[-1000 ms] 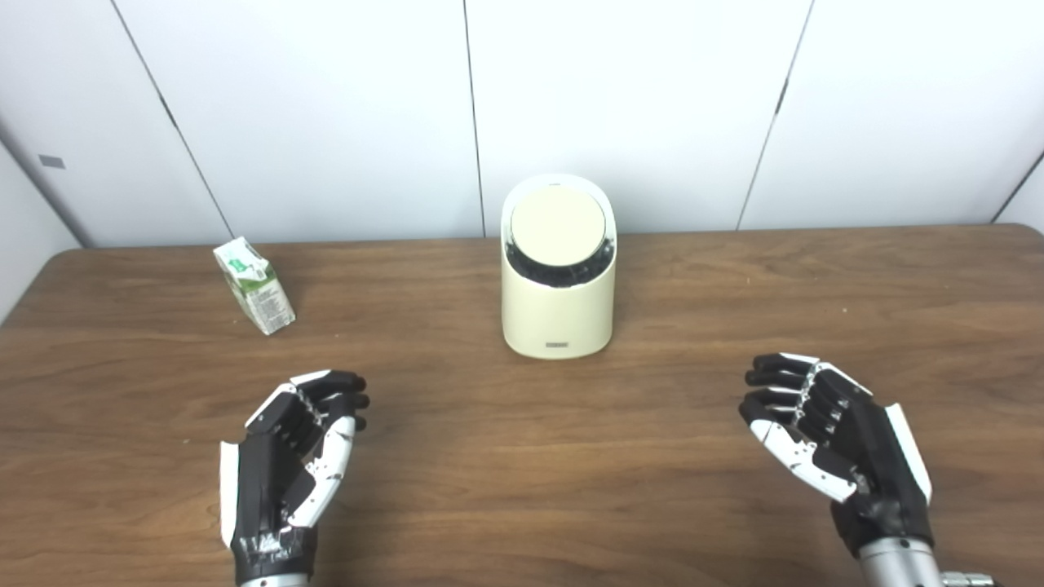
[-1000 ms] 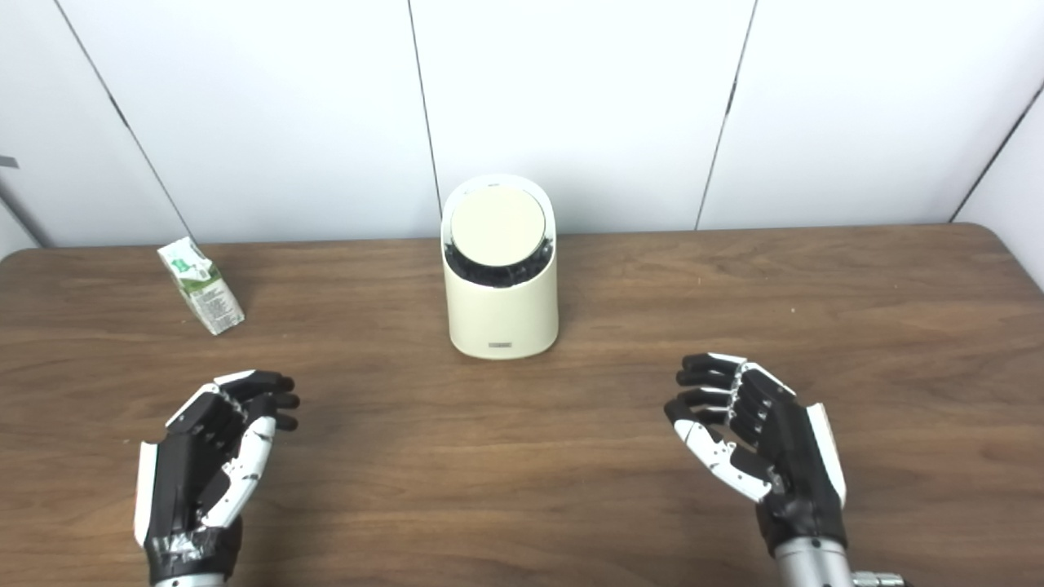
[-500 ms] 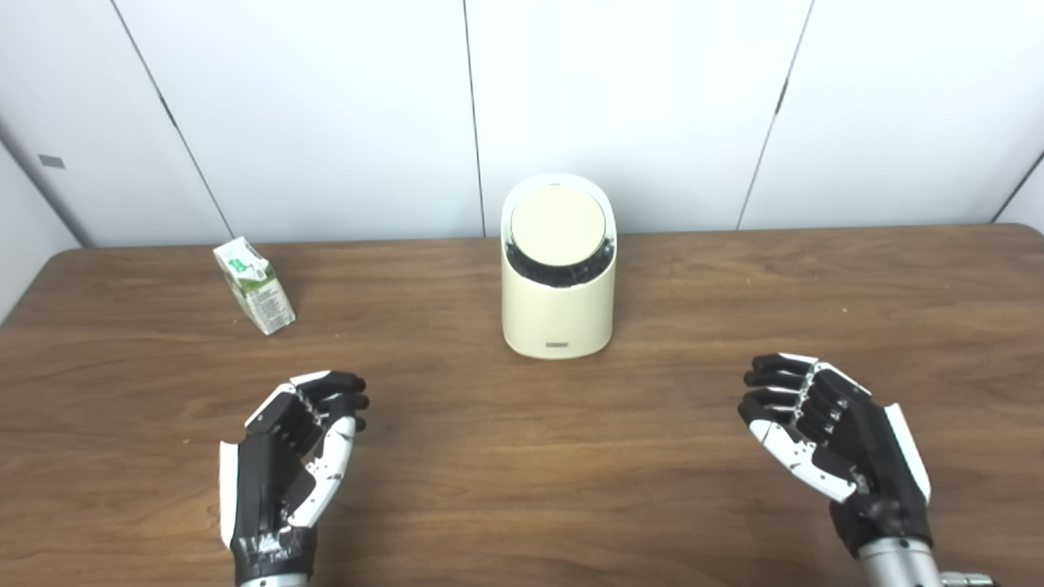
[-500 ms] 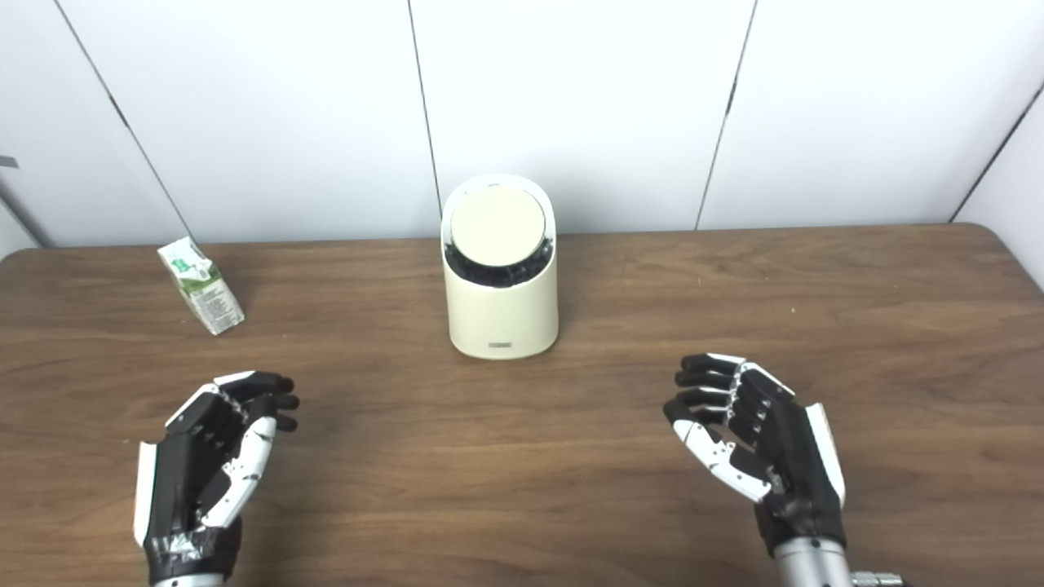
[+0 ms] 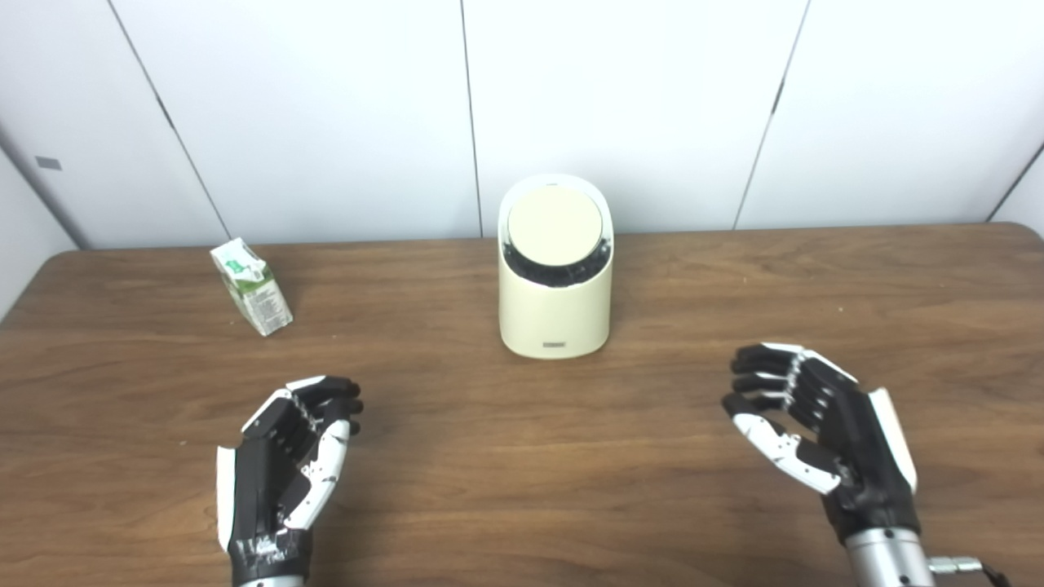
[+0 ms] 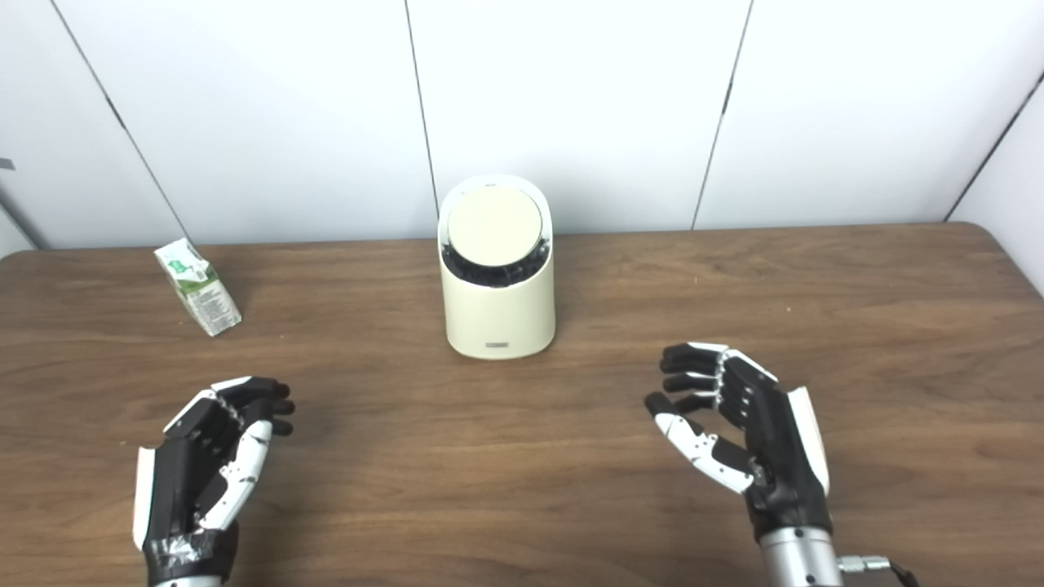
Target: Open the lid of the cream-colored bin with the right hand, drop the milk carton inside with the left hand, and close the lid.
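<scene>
- Over the last second I saw the right robot hand [image 5: 818, 428] shift a little forward and inward toward the cream-colored bin [image 5: 555, 269], rising slightly off its earlier spot; the whole picture also slid a touch, so part of that was my head cameras moving.
- That right robot hand was wide, fingers spread and lightly curled, thumb apart, holding nothing, and I could not tell whether it touched the surface [image 5: 522, 456].
- The left robot hand [image 5: 283, 473] had barely changed place; it too was empty with fingers loosely curled and apart.
- The bin stood ahead of both robot hands, forward and to the left of the right one and well apart from it, with its round lid [image 5: 555, 228] sitting closed in the slanted top, a dark gap showing below the lid's lower edge.
- The milk carton [image 5: 251, 285] stood tilted on the surface, ahead of the left robot hand and slightly to its left, well apart from the fingers and untouched.
- I read the shift as the start of the reach for the lid, so the task was at its very beginning: lid not yet opened, carton not yet picked up.
- My judgement was that the right robot hand would next need to travel farther forward and up to press or tip the lid.
</scene>
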Controlling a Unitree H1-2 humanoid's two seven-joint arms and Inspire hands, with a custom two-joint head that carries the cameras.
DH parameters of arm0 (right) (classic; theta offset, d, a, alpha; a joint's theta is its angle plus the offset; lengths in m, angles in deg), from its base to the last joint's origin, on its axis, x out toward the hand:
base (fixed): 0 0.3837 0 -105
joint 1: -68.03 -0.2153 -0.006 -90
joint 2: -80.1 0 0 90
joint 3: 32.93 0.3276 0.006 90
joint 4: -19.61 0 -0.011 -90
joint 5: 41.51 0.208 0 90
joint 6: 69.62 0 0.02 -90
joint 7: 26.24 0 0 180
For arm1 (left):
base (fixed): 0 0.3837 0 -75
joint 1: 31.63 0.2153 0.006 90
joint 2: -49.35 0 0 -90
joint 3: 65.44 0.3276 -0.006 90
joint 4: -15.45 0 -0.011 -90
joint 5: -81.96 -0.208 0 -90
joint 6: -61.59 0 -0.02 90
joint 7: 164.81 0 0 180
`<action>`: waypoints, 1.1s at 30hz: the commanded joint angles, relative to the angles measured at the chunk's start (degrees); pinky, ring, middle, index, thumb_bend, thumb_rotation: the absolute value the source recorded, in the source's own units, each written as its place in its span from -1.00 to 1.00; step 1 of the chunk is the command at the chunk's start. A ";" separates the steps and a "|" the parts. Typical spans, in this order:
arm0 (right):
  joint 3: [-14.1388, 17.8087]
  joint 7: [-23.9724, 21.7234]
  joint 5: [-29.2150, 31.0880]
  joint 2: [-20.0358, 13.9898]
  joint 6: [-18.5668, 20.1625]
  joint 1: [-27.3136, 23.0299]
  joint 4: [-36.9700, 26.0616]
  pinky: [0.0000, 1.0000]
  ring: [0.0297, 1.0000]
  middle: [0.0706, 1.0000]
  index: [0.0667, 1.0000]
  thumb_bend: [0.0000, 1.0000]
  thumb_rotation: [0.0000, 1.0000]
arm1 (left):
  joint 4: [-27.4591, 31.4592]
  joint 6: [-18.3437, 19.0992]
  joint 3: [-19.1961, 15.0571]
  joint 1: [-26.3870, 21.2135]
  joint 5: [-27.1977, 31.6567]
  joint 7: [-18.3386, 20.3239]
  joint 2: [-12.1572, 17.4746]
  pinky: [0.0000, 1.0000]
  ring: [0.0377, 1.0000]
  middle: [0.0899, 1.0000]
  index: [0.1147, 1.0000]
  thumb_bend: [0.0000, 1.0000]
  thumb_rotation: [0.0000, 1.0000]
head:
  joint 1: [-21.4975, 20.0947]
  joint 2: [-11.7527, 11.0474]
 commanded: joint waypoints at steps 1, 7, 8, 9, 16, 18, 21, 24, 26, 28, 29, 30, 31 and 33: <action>-1.54 -1.30 -8.49 -2.69 -3.03 -6.13 -4.25 0.08 0.29 0.30 0.28 -0.46 0.46 | 0.45 -1.55 -0.31 0.45 -0.10 0.14 -0.48 0.04 0.14 0.16 0.12 -0.36 -0.46 | -0.22 -0.16; -4.59 -6.42 -18.91 -8.56 -3.30 -16.11 -3.81 0.36 0.60 0.60 0.52 -0.08 0.66 | -1.35 -2.41 -0.45 -0.46 -0.63 0.15 -0.53 0.05 0.14 0.15 0.11 -0.38 -0.46 | -0.27 -0.72; -5.01 -7.86 -19.53 -9.26 -2.87 -18.03 -3.69 0.41 0.65 0.64 0.56 -0.01 0.68 | -1.46 -2.48 -0.41 -0.49 -0.92 0.10 -0.51 0.05 0.14 0.14 0.11 -0.37 -0.45 | -0.27 -0.74; -5.30 -9.19 -20.19 -9.72 -2.23 -19.85 -3.45 0.46 0.69 0.68 0.61 0.06 0.70 | -1.63 -2.70 -0.35 -0.55 -1.20 0.05 -0.52 0.05 0.14 0.14 0.11 -0.37 -0.44 | -0.25 -0.83; -6.02 -13.79 -24.52 -8.84 1.18 -30.94 1.41 0.46 0.76 0.80 0.77 0.24 0.69 | -1.70 -2.81 -0.09 -0.56 -1.18 0.15 -0.83 0.04 0.14 0.15 0.11 -0.39 -0.48 | -0.26 -0.85; -6.41 -14.19 -25.89 -8.22 1.85 -33.21 2.76 0.51 0.79 0.82 0.80 0.24 0.69 | -1.80 -2.93 -0.01 -0.62 -1.51 0.12 -0.82 0.04 0.14 0.15 0.12 -0.40 -0.49 | -0.19 -0.88; -7.55 -12.94 -29.44 -7.27 1.28 -36.89 5.87 0.32 0.74 0.79 0.76 0.22 0.52 | -2.00 -3.03 0.06 -0.71 -2.07 -0.04 -0.89 0.04 0.14 0.15 0.11 -0.40 -0.49 | -0.14 -0.89; -8.79 -11.75 -33.07 -6.42 0.68 -40.02 9.42 0.23 0.70 0.79 0.76 0.23 0.46 | -2.08 -3.03 0.16 -0.80 -2.07 0.06 -0.99 0.03 0.14 0.15 0.11 -0.41 -0.48 | -0.01 -0.97; -9.40 -11.25 -34.45 -5.96 0.56 -41.46 11.45 0.33 0.73 0.81 0.78 0.24 0.45 | -2.23 -3.20 0.23 -0.87 -2.12 0.08 -1.05 0.03 0.14 0.15 0.12 -0.42 -0.49 | 0.19 -1.02; -10.18 -10.47 -36.50 -5.65 0.52 -42.51 13.42 0.44 0.78 0.83 0.80 0.25 0.45 | -2.39 -3.44 0.29 -0.91 -2.28 0.07 -1.04 0.02 0.14 0.15 0.12 -0.42 -0.49 | 0.36 -1.03; -10.71 -10.01 -38.11 -5.51 0.66 -43.09 14.55 0.57 0.85 0.87 0.84 0.26 0.49 | -2.42 -3.51 0.33 -0.92 -2.16 0.08 -1.10 0.02 0.14 0.15 0.12 -0.42 -0.49 | 0.47 -1.02; -11.14 -9.38 -39.44 -5.35 0.71 -43.56 15.58 0.66 0.90 0.91 0.88 0.27 0.52 | -2.43 -3.56 0.37 -0.93 -1.91 0.13 -1.17 0.01 0.13 0.15 0.12 -0.42 -0.49 | 0.48 -1.02; -11.55 -8.24 -40.64 -5.14 0.51 -44.08 16.92 0.73 0.94 0.94 0.91 0.28 0.53 | -2.43 -3.55 0.39 -0.93 -1.66 0.19 -1.22 0.01 0.13 0.15 0.12 -0.42 -0.49 | 0.48 -1.02; -12.32 -6.35 -42.67 -4.88 0.25 -45.00 19.42 0.89 0.99 0.99 0.96 0.31 0.54 | -2.46 -3.58 0.42 -0.92 -1.32 0.22 -1.35 0.00 0.13 0.15 0.12 -0.42 -0.51 | 0.55 -1.05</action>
